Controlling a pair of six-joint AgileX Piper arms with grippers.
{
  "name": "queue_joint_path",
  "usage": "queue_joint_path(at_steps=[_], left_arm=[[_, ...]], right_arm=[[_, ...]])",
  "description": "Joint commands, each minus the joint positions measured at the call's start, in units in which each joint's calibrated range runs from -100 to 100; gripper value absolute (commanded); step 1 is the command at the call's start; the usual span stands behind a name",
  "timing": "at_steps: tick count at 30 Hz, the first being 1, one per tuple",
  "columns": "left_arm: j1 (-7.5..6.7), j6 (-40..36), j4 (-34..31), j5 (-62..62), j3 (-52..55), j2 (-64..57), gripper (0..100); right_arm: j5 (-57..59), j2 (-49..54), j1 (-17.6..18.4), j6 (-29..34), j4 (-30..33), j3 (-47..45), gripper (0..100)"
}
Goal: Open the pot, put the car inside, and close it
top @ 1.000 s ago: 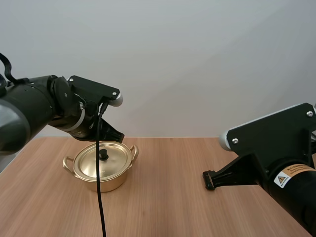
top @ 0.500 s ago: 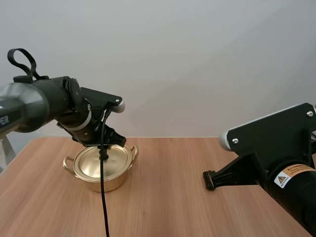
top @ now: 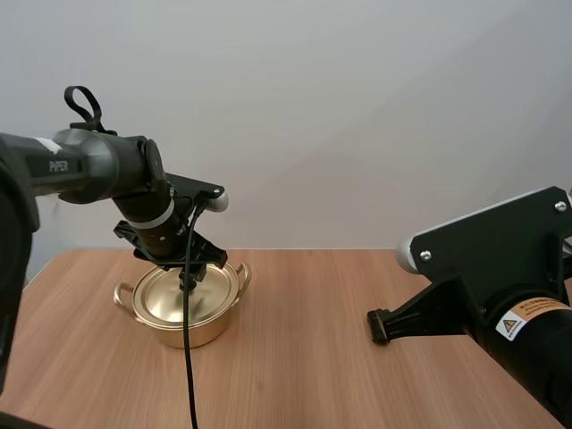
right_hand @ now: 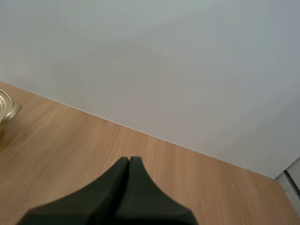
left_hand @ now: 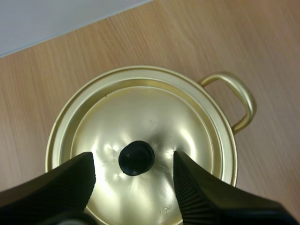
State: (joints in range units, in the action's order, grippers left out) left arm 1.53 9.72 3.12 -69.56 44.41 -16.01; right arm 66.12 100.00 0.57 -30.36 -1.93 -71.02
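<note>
A gold-coloured round metal pot (top: 195, 329) with two loop handles stands on the light wooden table (top: 313, 366), left of centre in the high view. Its shallow domed gold lid (left_hand: 152, 117) is seated flat inside the rim, so the pot is closed and the opening step is the one in hand.

The left end effector (top: 190, 268) hangs directly over the lid with its two black fingers spread. In the left wrist view the small round black knob (left_hand: 136, 158) sits between their ribbed inner faces, about midway, with a gap on each side. I cannot tell whether the tips are already down at the knob's level.

The right end effector (top: 379, 326) is low at the right of the high view, well apart from the pot, its fingers pressed together into one dark wedge over bare table.

To do this well, the left arm should come straight down without drifting sideways, so the knob stays centred. It should then close low on the knob rather than on its crown. The lid is smooth and could swing, so a plain vertical lift is safest. It is best parked on the bare table beside the pot, clear of the pot's mouth.
</note>
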Motion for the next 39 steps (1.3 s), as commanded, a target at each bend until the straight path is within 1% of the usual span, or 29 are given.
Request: queue_joint_path(at_steps=[1,12,14,15,17,20,26,30,34,36,39], left_arm=[[0.05,0.0,0.0,0.1,0.0,1.6,82],[0.05,0.0,-1.0,4.8,0.0,5.3,78],[0.05,0.0,-1.0,5.4,0.0,5.4,73],[0.05,0.0,-1.0,5.7,0.0,5.4,68],[0.05,0.1,-1.0,5.8,0.0,5.4,46],[0.05,1.5,-1.1,4.7,0.0,5.4,0],[0.05,1.7,-1.1,4.6,0.0,4.8,0],[0.05,1.3,0.1,4.8,-2.5,1.7,0],[0.05,1.2,5.9,9.7,-3.9,-5.8,0],[0.05,1.2,9.4,13.0,-3.9,-10.8,0],[0.05,1.2,15.4,16.1,-3.9,-21.0,0]], right_arm=[[-0.1,0.0,0.0,0.0,0.0,0.0,0],[-0.1,0.0,0.0,0.0,0.0,0.0,0],[-0.1,0.0,0.0,0.0,0.0,0.0,0],[-0.1,0.0,0.0,0.0,0.0,0.0,0],[-0.1,0.0,0.0,0.0,0.0,0.0,0],[-0.1,0.0,0.0,0.0,0.0,0.0,0],[-0.1,0.0,0.0,0.0,0.0,0.0,0],[-0.1,0.0,0.0,0.0,0.0,0.0,0],[-0.4,0.0,0.0,0.0,0.1,-0.2,0],[-1.2,0.0,-0.3,0.0,0.4,-0.6,0],[-4.6,-2.7,-1.3,0.1,0.3,-1.7,0]])
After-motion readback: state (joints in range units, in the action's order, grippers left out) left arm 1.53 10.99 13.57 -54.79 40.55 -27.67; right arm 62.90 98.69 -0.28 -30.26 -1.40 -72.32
